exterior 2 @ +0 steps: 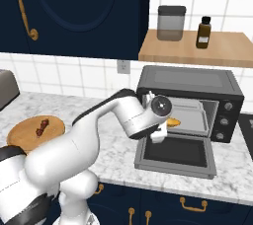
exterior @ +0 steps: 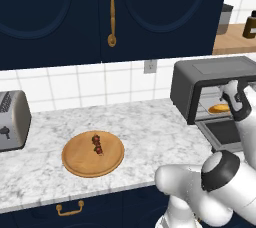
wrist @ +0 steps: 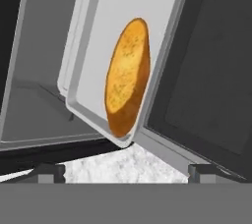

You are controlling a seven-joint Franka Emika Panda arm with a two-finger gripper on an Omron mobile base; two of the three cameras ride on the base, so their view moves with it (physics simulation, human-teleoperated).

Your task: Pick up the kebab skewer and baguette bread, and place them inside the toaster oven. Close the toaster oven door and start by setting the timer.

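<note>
Right up close, the gripper [wrist: 126, 171] hangs over the front lip of the toaster oven [exterior 2: 190, 101], fingers spread wide and holding nothing. Just beyond them, the baguette bread [wrist: 127, 78] lies on the pale tray [wrist: 86, 78] inside the oven, near the tray's front edge. The toaster oven door [exterior 2: 175, 155] is dropped flat onto the worktop [exterior: 145, 137]. So the bread looks delivered, and the skewer's turn comes up. The kebab skewer [exterior: 97, 143] sits well apart to the left, on the round wooden plate [exterior: 92, 154], a little past its middle. To do this well, I'd lift the hand straight back out, clear of the door, then come down over the stick with the fingers across it, pinching between the meat chunks. The tray has free room beside the bread for it
</note>
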